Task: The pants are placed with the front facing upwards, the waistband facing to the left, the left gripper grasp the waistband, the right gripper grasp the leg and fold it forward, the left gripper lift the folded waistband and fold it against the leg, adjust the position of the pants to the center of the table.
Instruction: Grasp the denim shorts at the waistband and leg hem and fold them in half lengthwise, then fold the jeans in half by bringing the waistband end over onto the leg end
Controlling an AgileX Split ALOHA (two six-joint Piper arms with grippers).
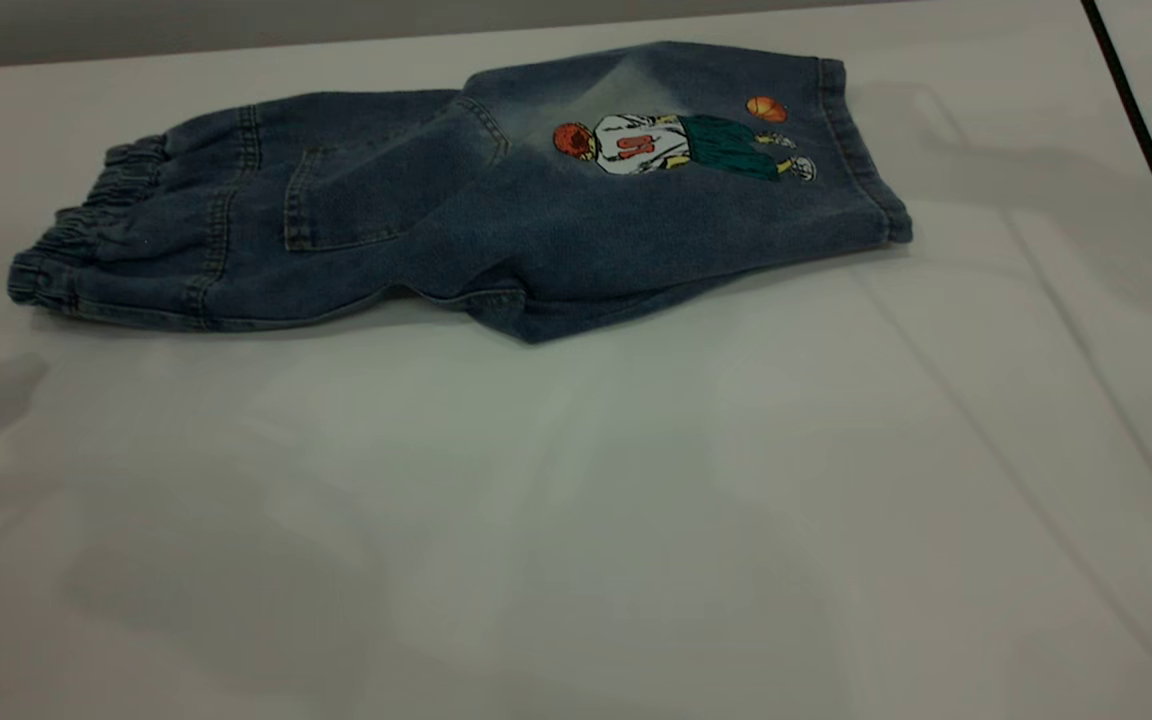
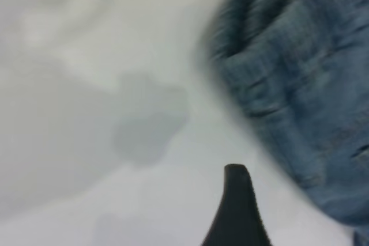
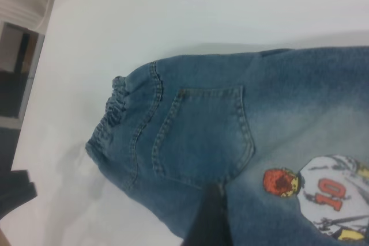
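Observation:
The blue denim pants [image 1: 496, 210] lie flat on the white table [image 1: 576, 520], toward its far side, folded lengthwise with a pocket and the basketball-player print [image 1: 676, 145] facing up. The ruched waistband [image 1: 86, 230] is at the left end. Neither gripper shows in the exterior view. My left gripper [image 2: 286, 223] hovers open over bare table beside the pants [image 2: 300, 73]; only one black finger [image 2: 237, 211] shows. My right gripper [image 3: 259, 223] is open above the pants [image 3: 202, 136], one dark finger [image 3: 210, 217] over the denim near the print [image 3: 334, 191], the waistband [image 3: 112, 110] farther off.
A black strip [image 1: 1146, 150] runs along the table's right side. In the right wrist view the table's edge [image 3: 43, 73] lies beyond the waistband, with a dark object [image 3: 14, 191] at the picture's border. Bare white table spreads in front of the pants.

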